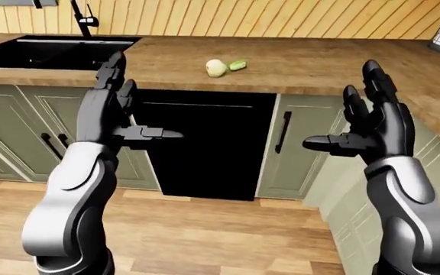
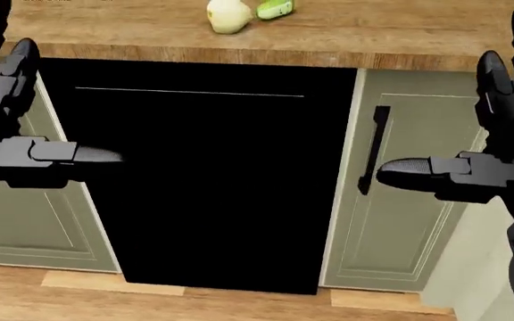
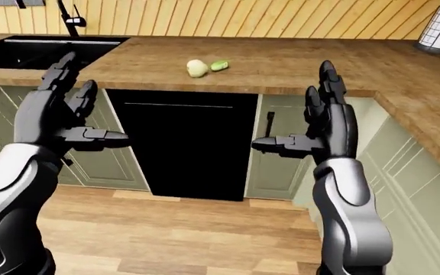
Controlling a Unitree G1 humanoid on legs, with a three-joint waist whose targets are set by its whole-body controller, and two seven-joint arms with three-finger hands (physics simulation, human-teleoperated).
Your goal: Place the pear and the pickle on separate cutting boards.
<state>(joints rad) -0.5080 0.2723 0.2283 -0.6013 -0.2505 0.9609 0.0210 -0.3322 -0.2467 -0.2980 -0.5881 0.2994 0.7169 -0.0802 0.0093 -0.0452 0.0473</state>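
A pale yellow pear (image 1: 216, 67) lies on the wooden counter (image 1: 296, 63), with a green pickle (image 1: 237, 65) touching or just beside it on its right. Both also show at the top of the head view: the pear (image 2: 228, 15) and the pickle (image 2: 275, 8). My left hand (image 1: 120, 100) is raised, open and empty, left of and below them. My right hand (image 1: 365, 117) is raised, open and empty, to their right and below. No cutting board shows in any view.
A black sink (image 1: 48, 51) with a black tap (image 1: 83, 20) sits at the counter's left. A black dishwasher front (image 1: 205, 146) stands below the counter between green cabinet doors (image 1: 296, 143). The counter turns a corner at the right. A white cylinder (image 3: 438, 28) stands top right.
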